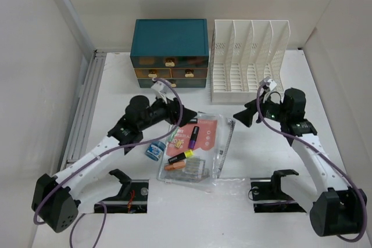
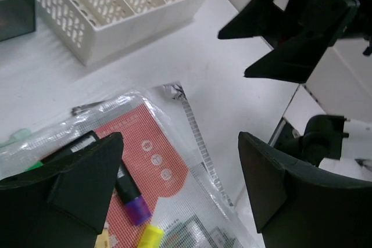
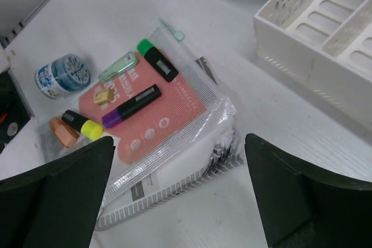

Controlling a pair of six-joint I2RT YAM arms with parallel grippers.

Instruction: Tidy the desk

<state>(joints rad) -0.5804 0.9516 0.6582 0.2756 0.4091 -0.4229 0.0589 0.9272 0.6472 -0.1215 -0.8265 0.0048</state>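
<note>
From where I stood, the thing to be tidied was a clear pouch [image 1: 195, 149] lying in the middle of the desk [image 1: 273, 155], between the two arms. It rested on what looked like a spiral pad [image 3: 174, 181], though the plastic hid most of it. On top of the pouch lay several markers, a purple one [image 3: 131, 107] among them. A small round blue tin [image 1: 154, 151], or perhaps a roll of tape, sat just beside the pouch on its left. At the far edge stood a teal drawer chest [image 1: 170, 50] and, to its right, a white file rack [image 1: 250, 56].

The left end effector [image 2: 180, 135] hung over the far left part of the pouch with its jaws spread wide, holding nothing. The right end effector [image 3: 179, 139] was likewise released and empty, poised just off the pouch's far right corner.

I judged no grasp had begun. The worry was the slick plastic. A pinch on the film alone could slip, or lift the pouch so that it sagged and the markers slid off. Pushing it might drag the pad underneath askew. The two arms were also close over the same spot, so reaching in together risked a knock between them.
</note>
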